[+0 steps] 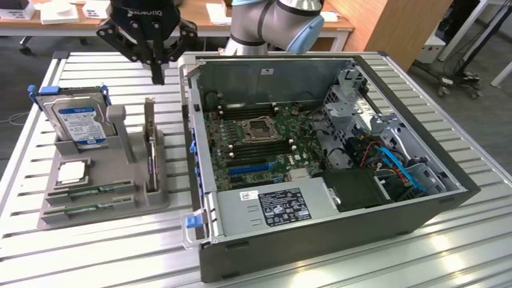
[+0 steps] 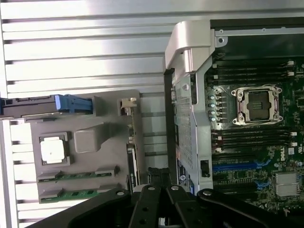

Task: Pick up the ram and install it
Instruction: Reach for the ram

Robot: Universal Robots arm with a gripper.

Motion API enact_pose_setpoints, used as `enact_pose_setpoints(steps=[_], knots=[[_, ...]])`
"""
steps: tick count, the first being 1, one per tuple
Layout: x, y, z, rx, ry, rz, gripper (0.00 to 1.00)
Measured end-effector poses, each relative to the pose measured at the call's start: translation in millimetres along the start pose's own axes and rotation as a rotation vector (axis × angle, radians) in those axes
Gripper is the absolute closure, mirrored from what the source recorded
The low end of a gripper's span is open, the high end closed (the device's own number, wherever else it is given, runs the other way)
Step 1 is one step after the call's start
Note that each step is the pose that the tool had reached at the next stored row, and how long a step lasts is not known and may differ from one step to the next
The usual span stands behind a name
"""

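Two green ram sticks (image 1: 95, 191) lie flat in slots at the near end of a grey holder (image 1: 48, 210) on the exterior view's left; the wrist view shows them too (image 2: 71, 194). My gripper (image 1: 157, 77) hangs well above the table, over the gap between the holder's far end and the open computer case (image 1: 416, 210). Its fingers are shut together and hold nothing. In the wrist view the gripper (image 2: 159, 176) points down beside the case wall. Empty ram slots (image 1: 249, 110) flank the CPU socket (image 1: 260, 129) on the motherboard, and the wrist view also shows these slots (image 2: 251, 137).
The holder also carries an upright blue-labelled hard drive (image 1: 80, 123), a dark expansion card (image 1: 150, 144) standing on edge, and a CPU chip (image 1: 72, 173). The case has a power supply (image 1: 276, 207) at the front and blue cables (image 1: 400, 171) on the right. The table (image 1: 104, 252) is ribbed metal.
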State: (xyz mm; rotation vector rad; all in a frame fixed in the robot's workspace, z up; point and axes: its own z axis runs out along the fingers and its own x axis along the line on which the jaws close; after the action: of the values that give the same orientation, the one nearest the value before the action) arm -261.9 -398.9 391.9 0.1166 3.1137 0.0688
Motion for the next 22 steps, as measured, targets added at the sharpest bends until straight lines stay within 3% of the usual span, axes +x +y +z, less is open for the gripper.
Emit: enact_pose_setpoints(steps=[22], knots=[[38.3, -2.9, -0.6, 0.0000, 0.0000, 0.000, 0.91]])
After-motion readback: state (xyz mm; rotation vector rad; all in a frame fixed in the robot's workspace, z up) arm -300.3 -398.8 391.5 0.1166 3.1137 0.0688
